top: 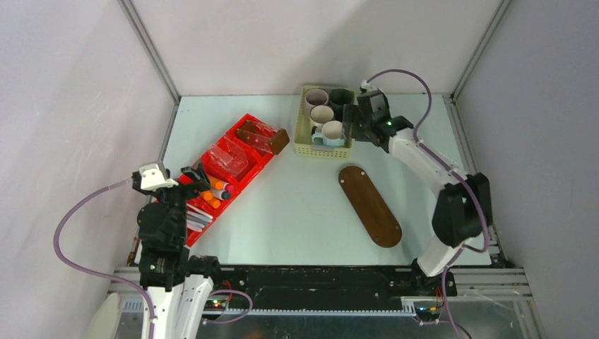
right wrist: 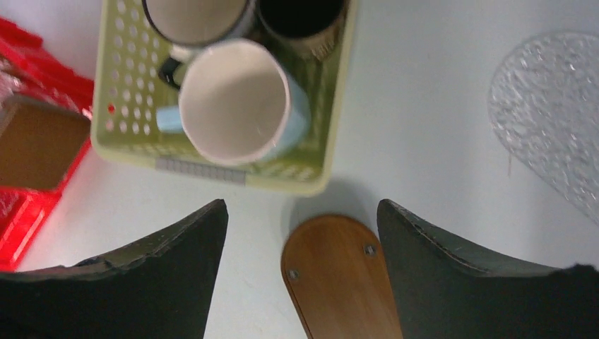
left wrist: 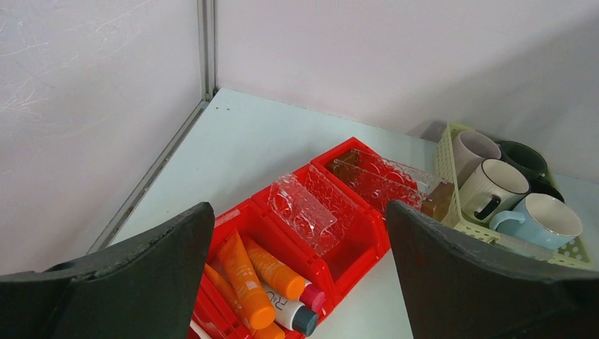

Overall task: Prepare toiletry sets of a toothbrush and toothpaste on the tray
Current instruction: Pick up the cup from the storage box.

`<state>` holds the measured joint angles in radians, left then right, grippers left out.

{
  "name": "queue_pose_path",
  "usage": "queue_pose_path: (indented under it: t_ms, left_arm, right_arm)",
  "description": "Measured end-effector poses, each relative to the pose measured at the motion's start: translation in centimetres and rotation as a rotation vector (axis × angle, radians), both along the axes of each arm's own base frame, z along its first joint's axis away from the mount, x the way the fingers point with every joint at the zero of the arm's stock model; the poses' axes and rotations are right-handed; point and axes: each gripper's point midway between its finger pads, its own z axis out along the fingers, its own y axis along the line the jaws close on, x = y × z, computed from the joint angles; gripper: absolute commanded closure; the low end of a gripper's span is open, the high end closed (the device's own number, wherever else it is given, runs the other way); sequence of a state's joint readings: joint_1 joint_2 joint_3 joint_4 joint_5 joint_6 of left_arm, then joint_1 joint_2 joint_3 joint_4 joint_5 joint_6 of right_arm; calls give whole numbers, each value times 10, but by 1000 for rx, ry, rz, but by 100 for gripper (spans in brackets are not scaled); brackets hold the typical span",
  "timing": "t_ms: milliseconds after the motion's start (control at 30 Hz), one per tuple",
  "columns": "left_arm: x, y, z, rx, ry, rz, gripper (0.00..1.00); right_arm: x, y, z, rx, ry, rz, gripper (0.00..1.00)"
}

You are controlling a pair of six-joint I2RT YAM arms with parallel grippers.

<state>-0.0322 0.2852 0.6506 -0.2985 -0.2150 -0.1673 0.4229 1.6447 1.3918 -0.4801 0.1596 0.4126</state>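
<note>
tray: dark oval board [top: 369, 205] is lying bare on the worktop [top: 297, 205], just in front of the yellow basket [top: 321, 150]
mugs: four are standing upright in the basket, with mauve-grey [top: 316, 97] and dark green [top: 340, 96] at the back, cream [top: 321, 114] and light blue [top: 332, 132] nearer the front
toothpaste: orange tubes [left wrist: 244, 282] and a white tube [left wrist: 288, 312] are lying side by side in the near compartment of the red bin [left wrist: 367, 240], well apart from the tray
toothbrush: I'm not making one out for certain in any view
left hand [left wrist: 298, 208]: hanging above the tube end of the bin, fingers spread wide, gripping nothing
right hand [right wrist: 302, 208]: hovering by the basket's front right side, fingers apart, nothing between them
step (my read): the right is going for a mug while the left is holding still well above the bin
how, right: the mugs are sitting packed together, so I'm suggesting one finger goes inside the rim and one outside, lifting straight up clear of the basket wall before swinging to the tray
how, left: come down square across one orange tube's body, taking the top one
risk: a neighbouring mug getting dragged along, or two tubes getting pinched at once
</note>
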Motion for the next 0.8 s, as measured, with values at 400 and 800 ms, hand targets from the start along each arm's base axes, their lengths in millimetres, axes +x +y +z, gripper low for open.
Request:
queue_pose_path:
  t_ms: [400, 800]
  left_arm:
    - [5, 0, -5, 0, 26, -1, 2]
    - [7, 0, -7, 1, 36, -1, 2]
  right_arm:
    - [77, 29, -37, -23, 23, -36, 53]
    - [78, 35, -97, -78, 148, -28, 78]
